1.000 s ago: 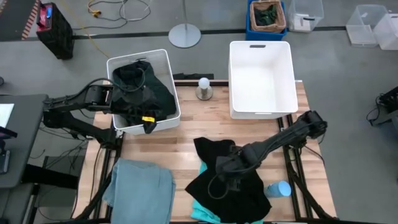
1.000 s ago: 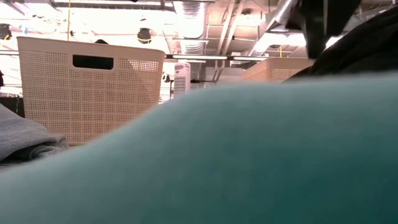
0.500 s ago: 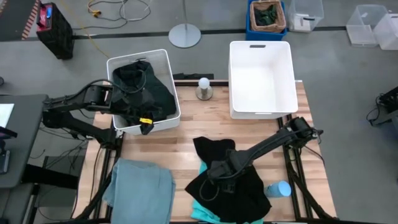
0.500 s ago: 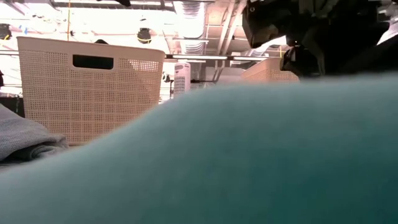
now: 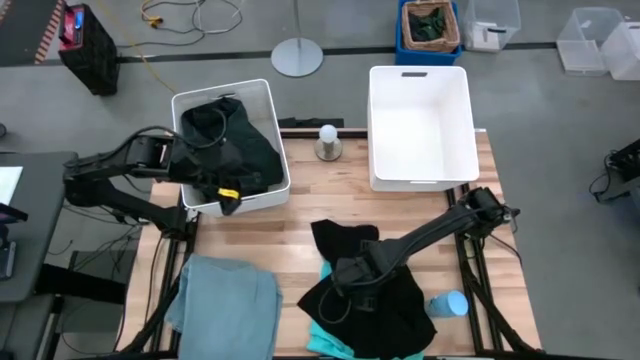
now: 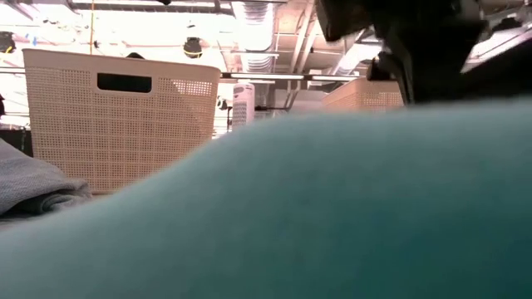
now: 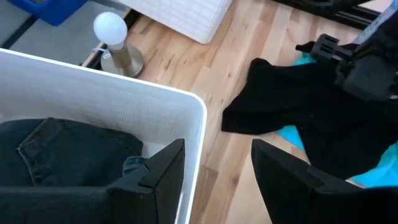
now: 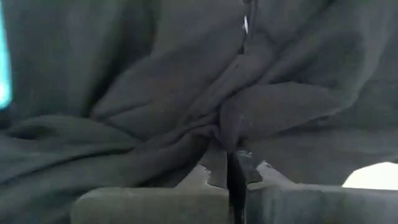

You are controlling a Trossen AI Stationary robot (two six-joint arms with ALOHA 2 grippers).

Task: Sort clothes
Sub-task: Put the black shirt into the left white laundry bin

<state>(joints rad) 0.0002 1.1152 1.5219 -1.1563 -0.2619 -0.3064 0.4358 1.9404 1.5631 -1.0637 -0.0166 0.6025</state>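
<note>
The black garment (image 5: 372, 292) lies crumpled on the near middle of the table, over the bright turquoise garment (image 5: 322, 342), which fills the low view's foreground (image 6: 332, 208). My right gripper (image 5: 345, 276) is down on the black garment, shut on it. The dusty grey-blue garment (image 5: 226, 306) lies at the near left. The dark teal-green garment (image 5: 228, 148) lies inside the left white bin (image 5: 262, 92). My left gripper (image 7: 214, 180) stands open at that bin's near right corner (image 7: 198, 111). One finger is over the bin and one outside, holding nothing. My right gripper pinches a raised fold of the black garment (image 8: 227, 129) between its two shut fingers. It comes from above, slanting in from the table's right. The cloth gathers into creases toward the fingertips. The rest of the garment lies on the table and on the turquoise one.
An empty white bin (image 5: 372, 130) stands at the far right of the table. A small lamp with a round bulb (image 5: 327, 141) stands between the bins. A blue cylinder (image 5: 449, 304) lies near the right front edge. Bare wood (image 5: 300, 215) shows in the table's middle.
My right gripper has gone down onto the black garment. My left gripper has drawn back a little toward the table's left edge at the bin's corner.
</note>
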